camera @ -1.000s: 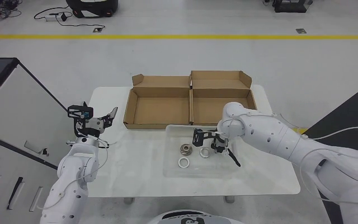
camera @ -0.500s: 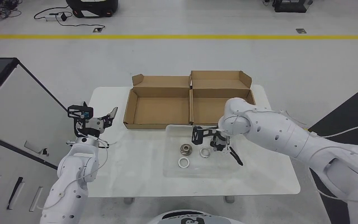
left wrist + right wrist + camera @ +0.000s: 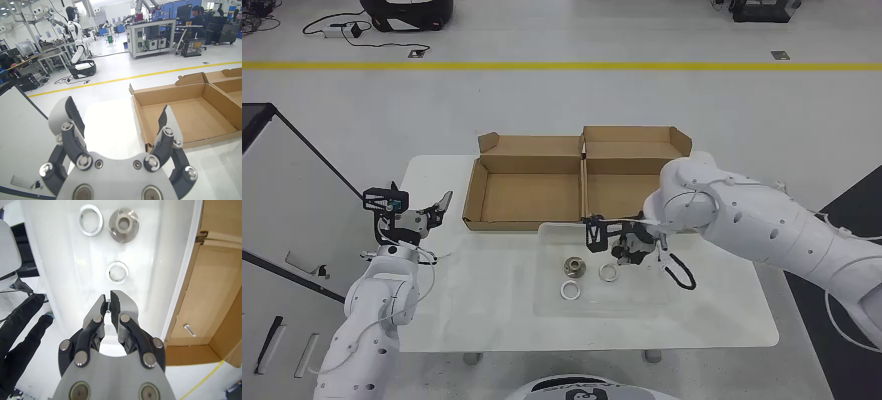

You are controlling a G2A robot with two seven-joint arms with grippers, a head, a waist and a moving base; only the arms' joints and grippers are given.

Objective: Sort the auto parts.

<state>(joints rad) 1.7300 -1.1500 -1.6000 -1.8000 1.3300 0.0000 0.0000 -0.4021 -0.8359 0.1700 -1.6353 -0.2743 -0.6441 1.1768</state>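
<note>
My right gripper (image 3: 107, 294) is shut on a small silver threaded bolt (image 3: 108, 307) and hangs over the clear tray (image 3: 56, 247). In the tray, just beyond its fingertips, lies a small metal ring (image 3: 117, 272). Farther on are a round flange (image 3: 123, 224) and a larger ring (image 3: 91, 220). From above, the right gripper (image 3: 617, 248) is over the tray (image 3: 642, 300) near the flange (image 3: 574, 266) and the rings (image 3: 609, 272). My left gripper (image 3: 117, 103) is open and holds nothing, raised by the table's left edge (image 3: 437, 207).
Two open cardboard boxes stand side by side behind the tray: the left box (image 3: 527, 195) has a bare floor, and the right box (image 3: 627, 190) holds a silver bolt (image 3: 189, 330). The white table (image 3: 482, 290) lies free left of the tray.
My right arm has swung back toward the right box, and its gripper has drawn slightly away from the rings with the bolt held. The left arm has kept still.
</note>
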